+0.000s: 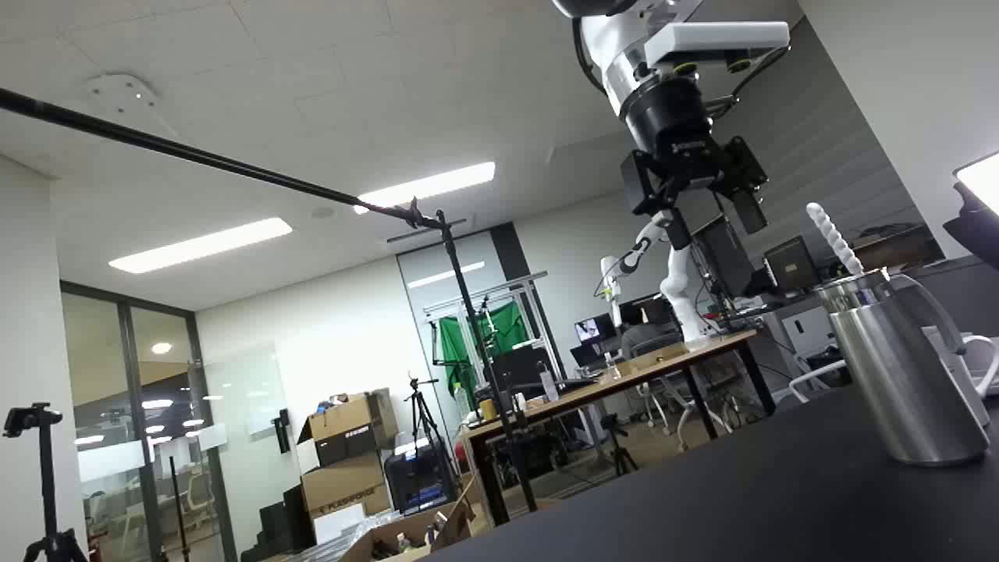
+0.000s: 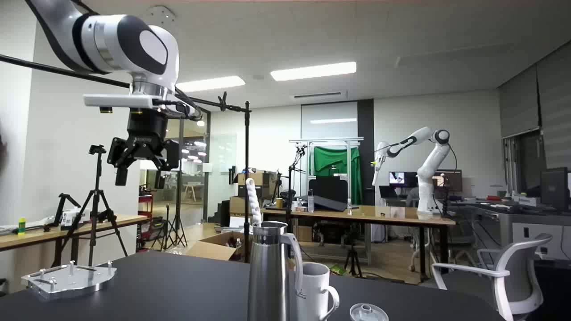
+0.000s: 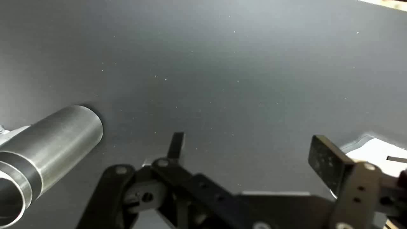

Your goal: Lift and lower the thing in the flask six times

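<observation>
Brushed-steel flask (image 2: 269, 276) bottom center in an exterior view, twisty white rod (image 2: 253, 201) poking out of its mouth, tilted left, white mug (image 2: 315, 285) just beside it, fingers (image 2: 121, 176) upper left, spread pretty wide, another robot arm (image 2: 433, 162) way back right

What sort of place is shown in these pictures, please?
Probably a robotics laboratory: in an exterior view, there is a second robot arm in the background, a lit monitor and a tall black tripod.
</observation>
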Robot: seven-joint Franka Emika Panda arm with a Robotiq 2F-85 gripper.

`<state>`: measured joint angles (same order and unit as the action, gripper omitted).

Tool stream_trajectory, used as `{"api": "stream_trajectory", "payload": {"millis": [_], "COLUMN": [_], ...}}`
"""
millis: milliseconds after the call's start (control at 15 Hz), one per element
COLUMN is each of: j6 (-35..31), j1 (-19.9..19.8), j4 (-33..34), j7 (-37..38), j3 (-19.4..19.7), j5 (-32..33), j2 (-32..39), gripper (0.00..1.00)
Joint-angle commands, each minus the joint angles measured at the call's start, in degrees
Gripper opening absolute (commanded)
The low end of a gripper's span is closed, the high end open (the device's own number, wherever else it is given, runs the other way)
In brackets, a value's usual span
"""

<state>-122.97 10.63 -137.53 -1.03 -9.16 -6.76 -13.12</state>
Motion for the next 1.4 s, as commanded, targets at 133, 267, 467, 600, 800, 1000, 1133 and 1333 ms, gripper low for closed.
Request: {"api": "stream_trajectory", "payload": {"millis": [133,267,467,600,800,1000,1133,1333], "j6": [0.03,0.01,0.0,-0.01,-0.12,-1.62,-4.63,-7.39], "j1": [-0.05,-0.05,-0.05,-0.05,-0.82,-2.85,-3.94,-5.67], "j4": [0.12,0.13,0.13,0.13,0.71,1.82,1.53,1.6], "j7": [-0.01,-0.03,-0.04,-0.04,1.88,4.84,2.63,2.42], "j3": [-0.05,-0.05,-0.05,-0.05,-0.29,0.03,1.13,2.75], "j5": [0.0,0.0,0.0,0.0,2.24,7.31,9.14,9.29], "j2": [0.03,0.03,0.03,0.03,0.67,2.14,2.54,2.97], "gripper": [1.0,1.0,1.0,1.0,1.0,1.0,1.0,1.0]}}
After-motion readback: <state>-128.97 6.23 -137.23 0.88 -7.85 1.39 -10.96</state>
